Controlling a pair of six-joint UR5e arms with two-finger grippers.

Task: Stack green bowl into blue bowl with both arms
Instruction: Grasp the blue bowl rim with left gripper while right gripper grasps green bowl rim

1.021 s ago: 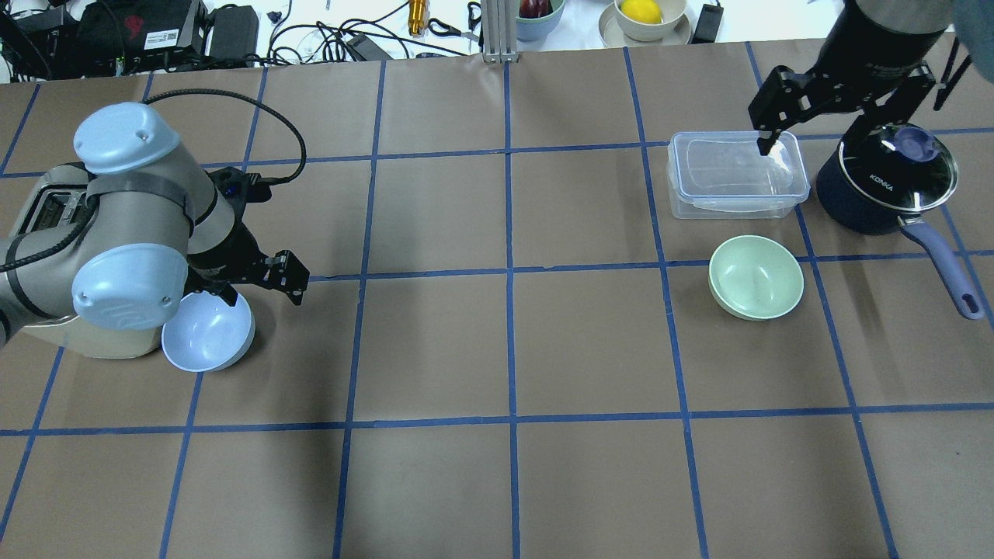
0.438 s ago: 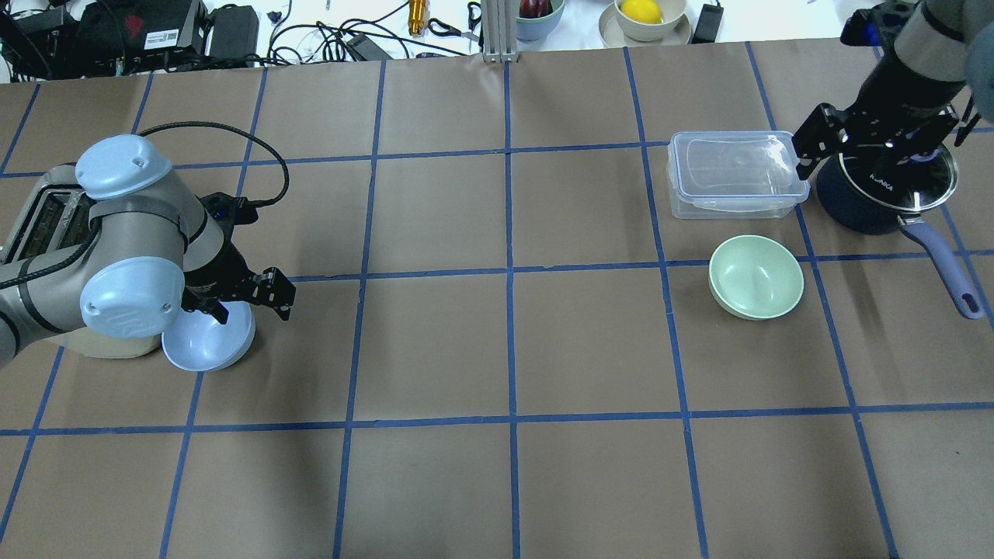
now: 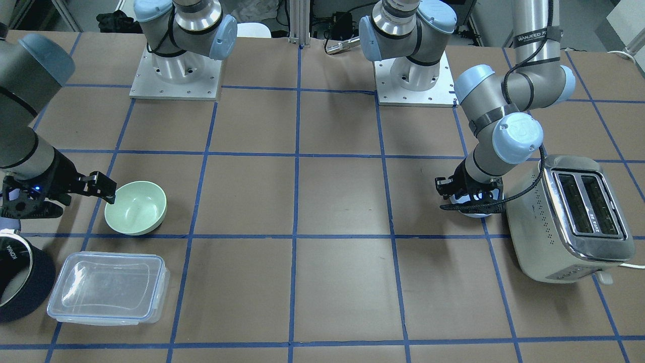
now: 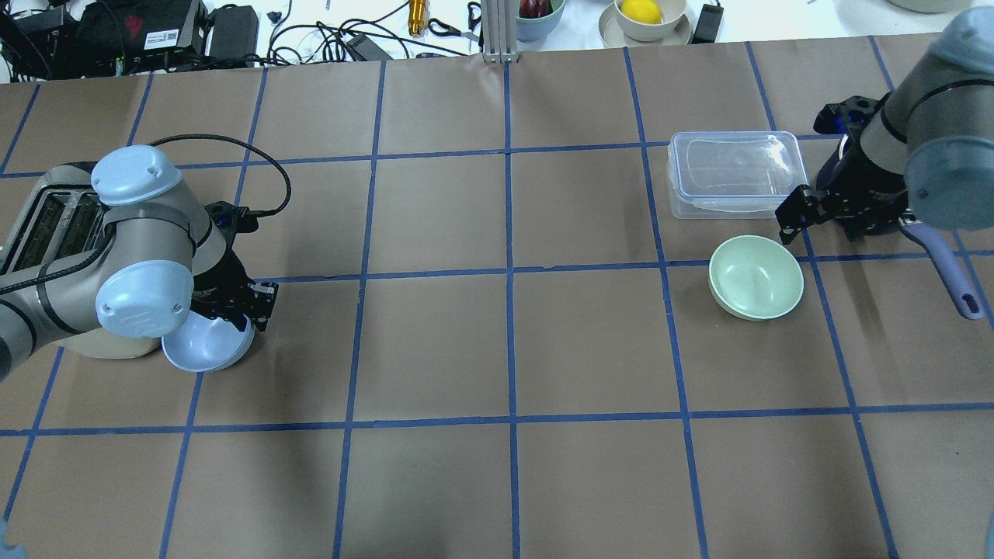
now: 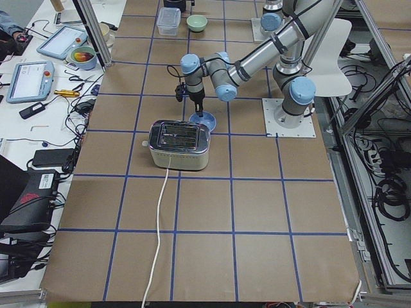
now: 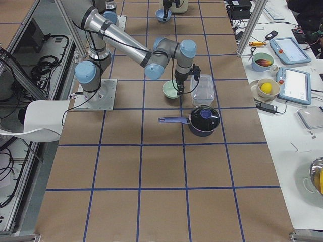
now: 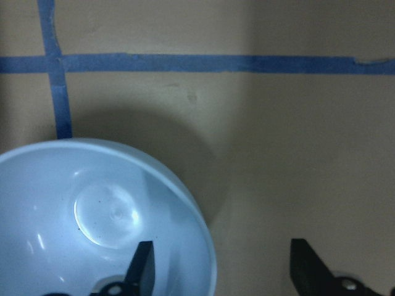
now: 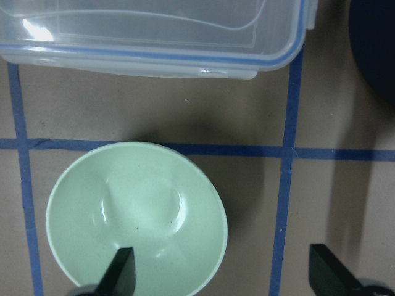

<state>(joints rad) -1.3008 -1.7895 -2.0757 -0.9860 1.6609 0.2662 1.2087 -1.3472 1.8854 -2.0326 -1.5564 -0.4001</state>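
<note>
The left arm (image 5: 253, 59) hangs over the blue bowl (image 5: 202, 120) — just beside the toaster (image 5: 178, 144). The green bowl (image 5: 197, 23) sits well apart.

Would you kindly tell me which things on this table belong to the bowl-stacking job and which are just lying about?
Job in hand: green bowl, blue bowl, left gripper, right gripper.
Lying about: toaster, clear lidded container, dark saucepan.

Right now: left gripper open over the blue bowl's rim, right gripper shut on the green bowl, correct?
No. The right gripper is open, not shut: the right wrist-mounted view shows its fingers spread either side of the rim of the green bowl. The left gripper is open over the blue bowl, as stated.
</note>
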